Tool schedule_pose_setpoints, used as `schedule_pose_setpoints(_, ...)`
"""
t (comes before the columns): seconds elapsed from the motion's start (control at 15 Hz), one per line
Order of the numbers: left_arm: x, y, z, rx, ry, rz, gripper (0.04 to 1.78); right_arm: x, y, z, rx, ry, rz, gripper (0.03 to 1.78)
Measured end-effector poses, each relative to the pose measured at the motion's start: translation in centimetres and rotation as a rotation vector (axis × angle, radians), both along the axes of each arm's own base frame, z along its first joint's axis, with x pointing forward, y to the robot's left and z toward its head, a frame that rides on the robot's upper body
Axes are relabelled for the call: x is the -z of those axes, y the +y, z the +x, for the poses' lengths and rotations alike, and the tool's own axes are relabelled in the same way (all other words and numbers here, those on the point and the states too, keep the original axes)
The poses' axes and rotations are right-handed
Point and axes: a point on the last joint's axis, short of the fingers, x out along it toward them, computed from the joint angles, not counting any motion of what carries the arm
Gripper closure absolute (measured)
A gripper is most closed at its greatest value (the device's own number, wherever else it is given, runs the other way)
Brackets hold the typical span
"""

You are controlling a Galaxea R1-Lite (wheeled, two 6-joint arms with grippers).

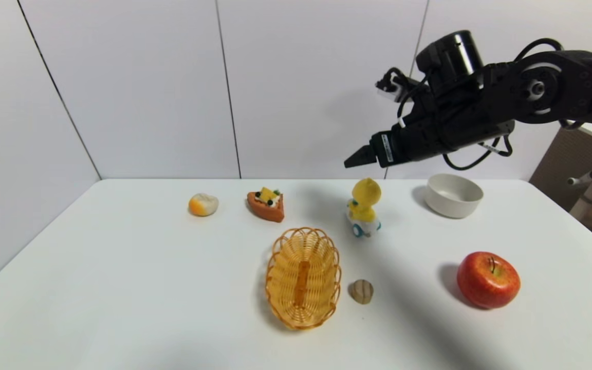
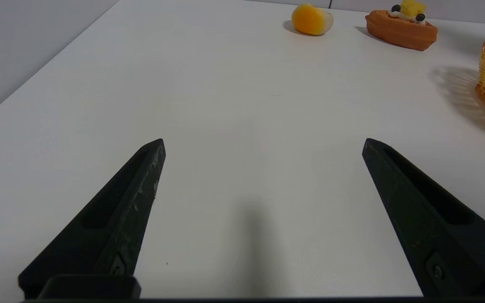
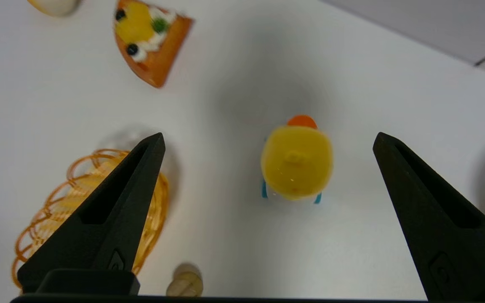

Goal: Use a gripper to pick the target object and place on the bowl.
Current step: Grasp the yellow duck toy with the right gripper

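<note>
right gripper (image 1: 353,160): above the duck toy (image 1: 363,207), jaws wide apart, holding nothing | duck toy: on table (image 1: 121,267), just left of the bowl (image 1: 453,195) | left gripper (image 2: 263,145): open, low over table

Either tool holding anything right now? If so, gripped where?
Nothing is held. The right tool hangs open above the duck toy, not touching it. The left tool is open over bare table.

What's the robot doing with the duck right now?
Right hand open, hovering above duck. Left hand open, idle over bare table. Duck upright on table, not grabbed. Bowl empty, path clear.
</note>
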Motion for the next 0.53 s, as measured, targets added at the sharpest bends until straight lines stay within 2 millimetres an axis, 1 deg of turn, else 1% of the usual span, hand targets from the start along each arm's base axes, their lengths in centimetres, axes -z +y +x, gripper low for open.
schedule_pose_setpoints(0.33,0.0,0.0,0.0,-0.001,0.0,0.0,0.13,3.7,-0.4,2.4,0.035,0.111,-0.048,0.1)
schedule_pose_setpoints(0.53,0.0,0.0,0.0,-0.001,0.0,0.0,0.13,5.2,-0.3,3.3,0.039,0.144,-0.059,0.1)
